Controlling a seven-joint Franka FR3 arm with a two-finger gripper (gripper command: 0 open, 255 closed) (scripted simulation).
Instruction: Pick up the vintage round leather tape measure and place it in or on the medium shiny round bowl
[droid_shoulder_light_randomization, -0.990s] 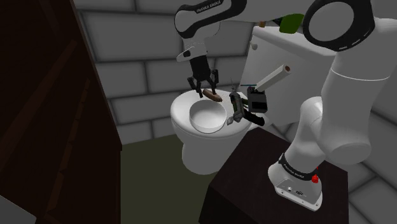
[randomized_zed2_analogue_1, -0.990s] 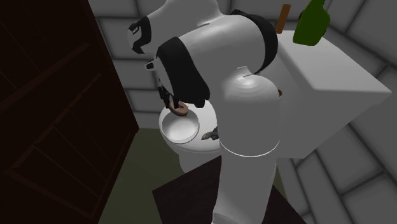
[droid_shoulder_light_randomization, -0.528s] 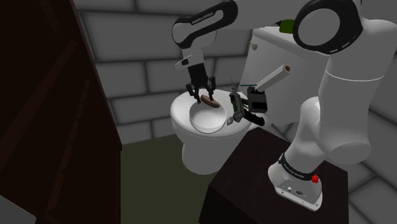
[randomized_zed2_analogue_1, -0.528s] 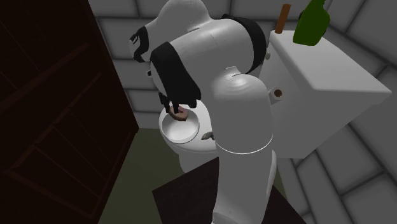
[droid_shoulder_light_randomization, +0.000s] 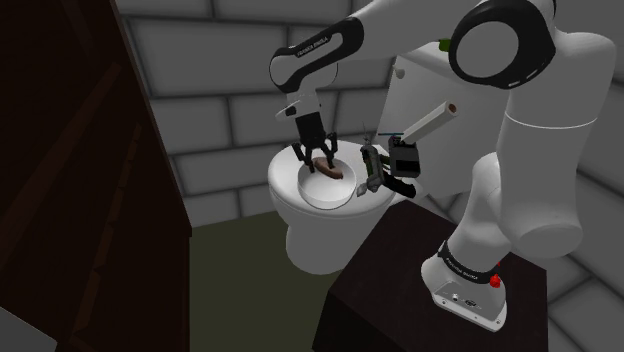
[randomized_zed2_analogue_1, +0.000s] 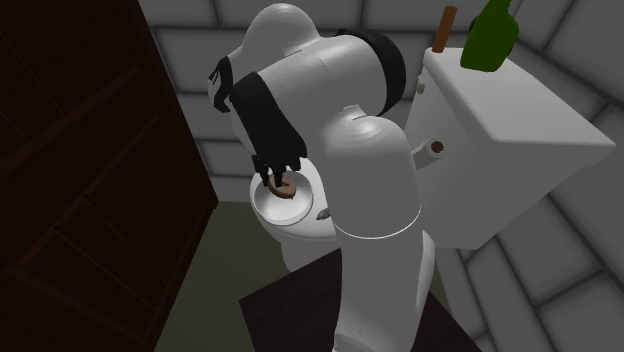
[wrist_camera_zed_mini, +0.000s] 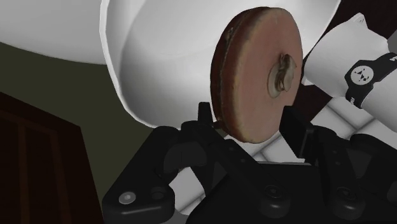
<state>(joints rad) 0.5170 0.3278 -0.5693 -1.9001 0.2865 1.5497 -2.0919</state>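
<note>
The all-black two-finger pincer (droid_shoulder_light_randomization: 320, 160) is clenched on the brown, round, leather-covered tape measure (droid_shoulder_light_randomization: 327, 168). In the wrist view the flat disc (wrist_camera_zed_mini: 257, 83) is clasped by its near edge between the fingers, with one broad face and its small metal crank showing. The disc hangs low inside the mouth of the plain white round bowl (droid_shoulder_light_randomization: 318, 192), which sits on top of the white toilet (droid_shoulder_light_randomization: 305, 240). From the second exterior view the tape measure (randomized_zed2_analogue_1: 283, 186) lies over the bowl's (randomized_zed2_analogue_1: 272, 208) hollow, toward the far side rather than dead centre, and I cannot tell whether it touches the inner wall. The step in hand looks like the release, with the carrying done. To do it well, the pincer should ease down a little more so the drop is short. It should also shift slightly toward the middle of the hollow, so the disc lands on the floor of the bowl rather than on the sloping wall. A round disc let go on its edge is likely to roll or wobble, so tipping it closer to flat before opening would help. The fingers should then part fully and evenly, so neither drags the leather rim. The withdrawal should go straight up, clear of the bowl's rim and of the small dark clutter (droid_shoulder_light_randomization: 388, 165) that stands just beside the bowl on the shoulder view's right.
</note>
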